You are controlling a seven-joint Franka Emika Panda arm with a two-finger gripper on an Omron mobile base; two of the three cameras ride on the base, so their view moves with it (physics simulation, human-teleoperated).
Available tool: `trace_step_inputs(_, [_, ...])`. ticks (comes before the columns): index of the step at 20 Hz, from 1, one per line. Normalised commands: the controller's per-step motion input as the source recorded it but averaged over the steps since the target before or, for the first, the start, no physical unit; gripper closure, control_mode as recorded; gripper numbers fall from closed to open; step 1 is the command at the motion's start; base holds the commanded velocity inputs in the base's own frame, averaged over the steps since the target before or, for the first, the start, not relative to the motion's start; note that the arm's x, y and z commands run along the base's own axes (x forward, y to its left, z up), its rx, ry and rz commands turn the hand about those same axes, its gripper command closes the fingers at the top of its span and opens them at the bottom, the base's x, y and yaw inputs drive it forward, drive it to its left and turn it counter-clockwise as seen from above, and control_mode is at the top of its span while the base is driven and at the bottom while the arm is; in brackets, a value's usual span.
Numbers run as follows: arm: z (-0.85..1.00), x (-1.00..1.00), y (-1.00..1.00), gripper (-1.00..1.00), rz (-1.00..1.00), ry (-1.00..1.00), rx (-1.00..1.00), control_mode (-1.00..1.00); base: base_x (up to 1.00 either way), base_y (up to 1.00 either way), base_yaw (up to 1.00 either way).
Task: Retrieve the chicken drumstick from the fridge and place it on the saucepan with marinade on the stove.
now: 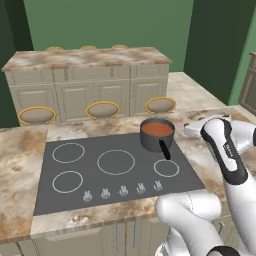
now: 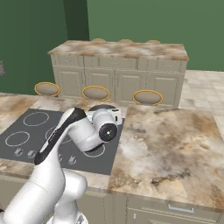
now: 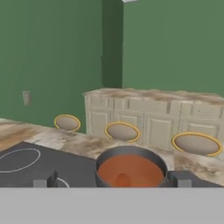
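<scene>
The chicken drumstick [image 3: 123, 179] lies in the marinade [image 3: 131, 169], inside the saucepan [image 1: 157, 134] on the stove [image 1: 115, 172]. The pincer [image 3: 114, 180] stands wide open and empty, fingertips [image 3: 51, 179] either side of the pan, so placement looks complete.

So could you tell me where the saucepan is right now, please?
The saucepan sits at the stove's far right corner in the left base view, near the three stools; the hand view shows it just beyond the fingers.

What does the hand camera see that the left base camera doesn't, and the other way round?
Hand view: the gripper, its fingertips wide apart, a small lump in the marinade, and a wall socket. Left base view: the knobs along the stove and the black handle of the saucepan. Both: saucepan, marinade, stove, and round stools.
</scene>
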Motion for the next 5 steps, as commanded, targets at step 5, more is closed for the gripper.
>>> trace_step_inputs(5, [0.6, -0.73, -0.52, -1.0, -0.03, -0.07, 0.0, -1.0, 0.0, 0.0, 0.0])
